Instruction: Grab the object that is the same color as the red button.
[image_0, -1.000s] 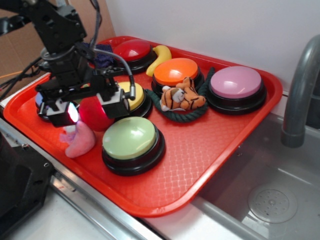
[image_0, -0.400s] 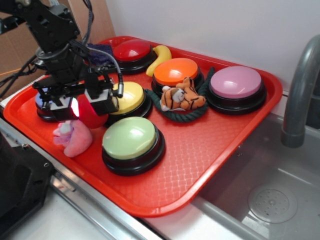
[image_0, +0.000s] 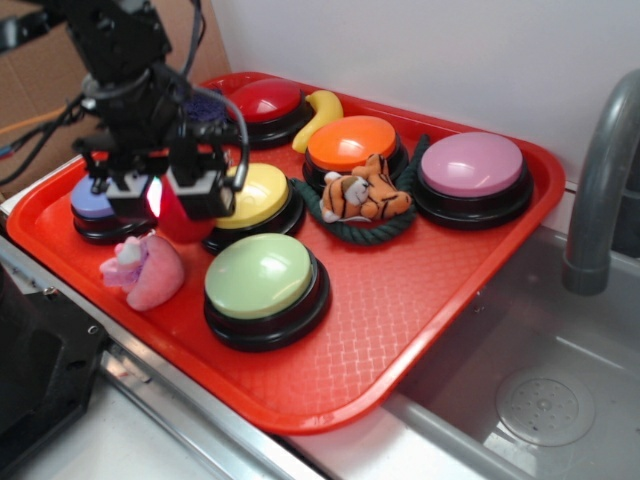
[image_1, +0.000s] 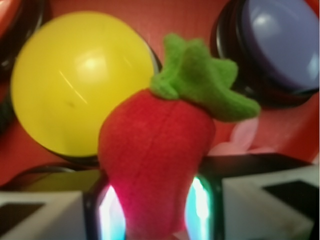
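The gripper (image_0: 165, 200) clamps the red plush strawberry (image_1: 157, 155), held just beside the yellow button (image_0: 252, 195). The red tray (image_0: 420, 300) holds the buttons; the red button (image_0: 264, 100) sits at its far corner, beyond the yellow one.

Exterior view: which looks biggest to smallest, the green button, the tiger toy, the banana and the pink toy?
1. Green button, clearly largest, though nearest the camera.
2. Tiger toy and pink toy look alike.
3. Banana, partly hidden behind a button and farthest away, so unsure.
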